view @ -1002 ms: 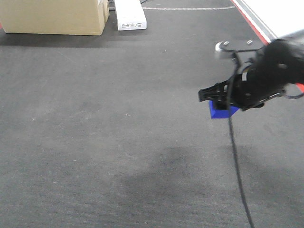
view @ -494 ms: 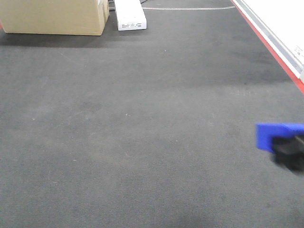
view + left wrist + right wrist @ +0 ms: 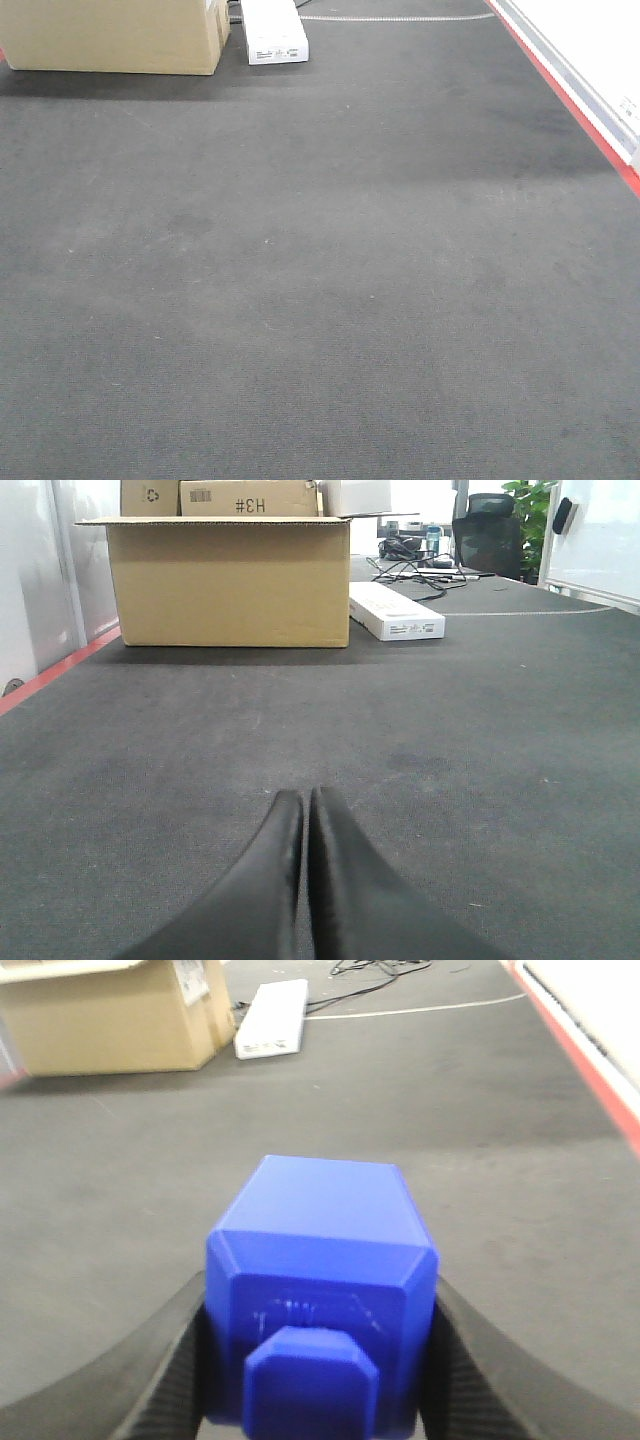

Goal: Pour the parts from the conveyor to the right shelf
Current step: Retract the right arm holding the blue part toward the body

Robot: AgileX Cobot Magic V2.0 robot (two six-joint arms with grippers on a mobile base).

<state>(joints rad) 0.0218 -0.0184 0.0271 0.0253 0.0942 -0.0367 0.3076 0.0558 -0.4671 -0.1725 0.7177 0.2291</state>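
A bright-blue part [image 3: 320, 1250], boxy with bevelled edges and a short knob facing the camera, fills the lower middle of the right wrist view. My right gripper [image 3: 320, 1305] is shut on it, one black finger pressed on each side, and holds it above the dark grey conveyor [image 3: 480, 1120]. My left gripper [image 3: 305, 815] is shut with nothing between its fingers, well above the conveyor [image 3: 480, 730]. The front view shows only bare conveyor [image 3: 320, 280]; neither gripper nor the part appears there. The right shelf is out of view.
A large cardboard box [image 3: 110, 35] stands at the belt's far left, with a flat white box [image 3: 272, 30] beside it. A red edge strip [image 3: 590, 130] and a white rail run along the right side. Cables, a chair and a plant lie beyond the boxes [image 3: 230, 580].
In the front view my right arm carried the blue part from the right-middle of the belt to the right edge, then out of frame.
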